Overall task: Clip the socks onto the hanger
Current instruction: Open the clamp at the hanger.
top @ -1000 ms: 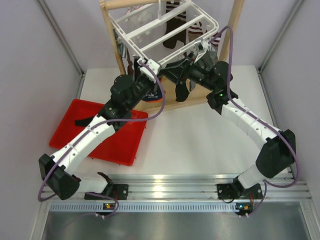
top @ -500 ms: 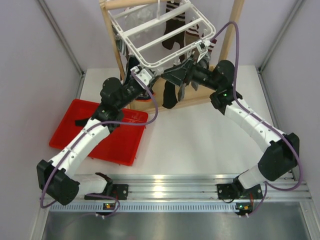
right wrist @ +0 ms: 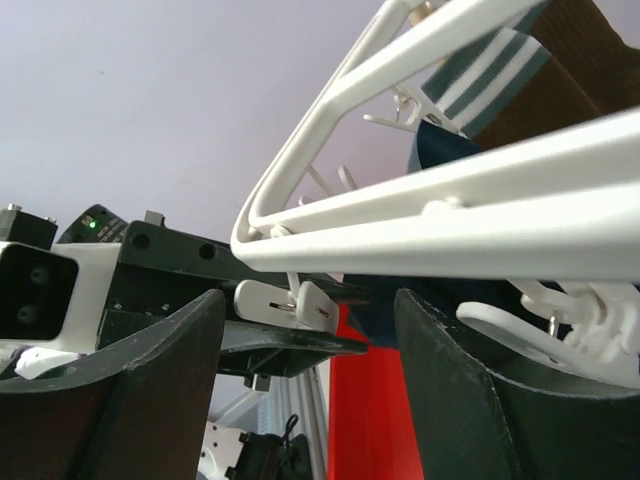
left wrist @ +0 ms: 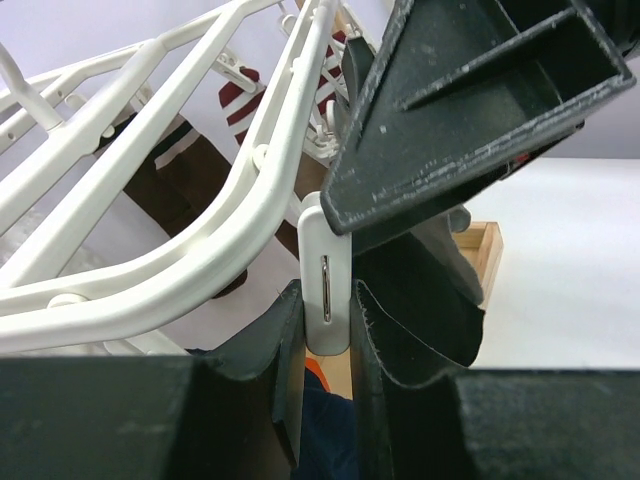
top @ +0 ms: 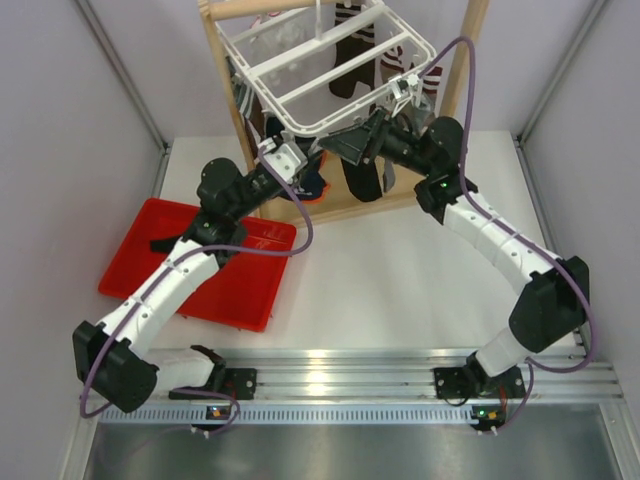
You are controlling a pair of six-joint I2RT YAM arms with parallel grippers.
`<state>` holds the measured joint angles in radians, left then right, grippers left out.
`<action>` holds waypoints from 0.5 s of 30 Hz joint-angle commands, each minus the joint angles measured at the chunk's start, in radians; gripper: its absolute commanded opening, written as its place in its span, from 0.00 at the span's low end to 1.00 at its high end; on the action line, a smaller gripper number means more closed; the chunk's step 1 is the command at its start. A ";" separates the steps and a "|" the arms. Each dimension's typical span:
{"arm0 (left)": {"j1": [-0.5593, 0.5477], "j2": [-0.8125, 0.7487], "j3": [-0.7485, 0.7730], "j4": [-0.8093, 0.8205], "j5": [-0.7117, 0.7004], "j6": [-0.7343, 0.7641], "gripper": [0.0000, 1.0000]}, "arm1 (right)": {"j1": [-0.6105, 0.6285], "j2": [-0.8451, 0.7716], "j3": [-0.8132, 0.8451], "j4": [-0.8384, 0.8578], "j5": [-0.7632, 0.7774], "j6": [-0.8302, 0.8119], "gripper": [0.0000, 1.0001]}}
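Observation:
The white hanger (top: 337, 70) hangs tilted inside a wooden frame. Brown socks (top: 350, 45) with striped cuffs dangle from its far clips. My left gripper (top: 292, 158) reaches up under the near rim. In the left wrist view it (left wrist: 326, 290) is shut on a white clip (left wrist: 327, 262) below the hanger (left wrist: 200, 270). My right gripper (top: 352, 148) is close by on the right. It is open in its wrist view (right wrist: 308, 300), with the white clip between its fingers. A black sock (top: 365, 180) hangs just below it, its top hidden.
A red tray (top: 250, 290) sits at the left on the white table, with a dark item (top: 165, 242) in it. The wooden frame (top: 225, 80) stands at the back. Navy fabric with orange trim (top: 310, 185) hangs from the hanger.
My right gripper's jaws have spread wider. The black sock swung left, then back right. My left gripper has turned, still gripping the clip.

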<state>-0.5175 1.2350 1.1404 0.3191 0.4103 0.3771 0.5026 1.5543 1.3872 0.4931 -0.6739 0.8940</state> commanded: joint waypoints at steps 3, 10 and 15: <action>-0.007 -0.035 0.031 -0.037 0.088 0.031 0.00 | 0.005 -0.007 0.072 0.084 0.011 -0.026 0.68; -0.015 -0.025 0.076 -0.123 0.061 0.059 0.00 | 0.025 -0.023 0.072 0.029 0.022 -0.136 0.60; -0.018 -0.026 0.087 -0.149 0.056 0.065 0.00 | 0.036 -0.033 0.076 -0.024 0.048 -0.210 0.58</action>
<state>-0.5190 1.2324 1.1915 0.2161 0.4114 0.4236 0.5220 1.5539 1.4136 0.4881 -0.6556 0.7631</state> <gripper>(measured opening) 0.255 0.585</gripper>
